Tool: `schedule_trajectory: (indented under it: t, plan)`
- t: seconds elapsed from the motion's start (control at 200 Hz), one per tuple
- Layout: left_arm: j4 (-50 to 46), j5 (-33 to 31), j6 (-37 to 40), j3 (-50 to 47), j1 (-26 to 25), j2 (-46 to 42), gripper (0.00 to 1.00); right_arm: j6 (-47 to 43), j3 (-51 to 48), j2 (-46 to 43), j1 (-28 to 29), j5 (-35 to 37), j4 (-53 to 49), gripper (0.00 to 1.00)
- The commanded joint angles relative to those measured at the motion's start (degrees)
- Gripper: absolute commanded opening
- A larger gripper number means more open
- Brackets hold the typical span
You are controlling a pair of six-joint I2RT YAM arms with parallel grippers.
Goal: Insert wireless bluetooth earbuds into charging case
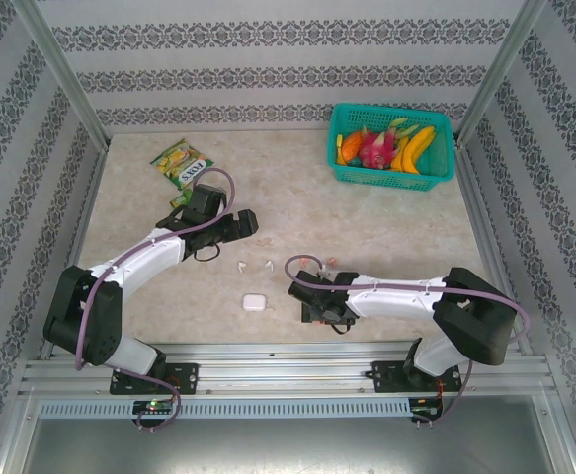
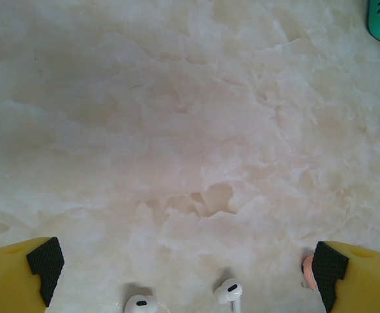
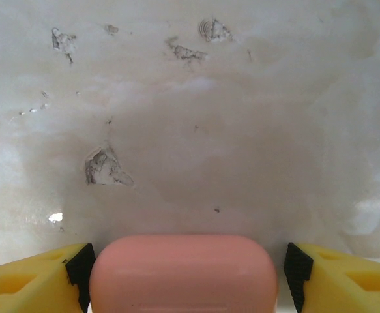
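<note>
Now | left gripper [image 2: 187, 267] wide, white earbuds [image 2: 229, 290] near | right gripper [image 3: 186, 268] straddles pink case [image 3: 183, 280], grip unclear

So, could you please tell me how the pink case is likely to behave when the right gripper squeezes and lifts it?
The pink case looks hard and rigid, so it probably won't deform. Its smooth, rounded sides may slip against the right gripper's flat pads. Being small enough to fit between them, it is likely light.
</note>
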Motion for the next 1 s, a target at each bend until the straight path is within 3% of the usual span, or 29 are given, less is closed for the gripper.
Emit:
schedule_trajectory:
  t: [0.0,0.615,0.994]
  plan:
    - [0.38,0.18,-0.55,1.81,-1.23,0.84,1.0,2.55,-1.02,0.46,0.83,0.26,-0.91,0.77]
    - [1.01,0.33,-0.15,0.96,-1.25,-0.05,1.0,6.38,1.88,4.2,3.68,3.05,-4.45,0.72]
    - [1.65,0.48,-0.15,0.54,-1.3,-0.25,1.0,6.44,1.77,2.1,4.02,4.06,-4.27,0.61]
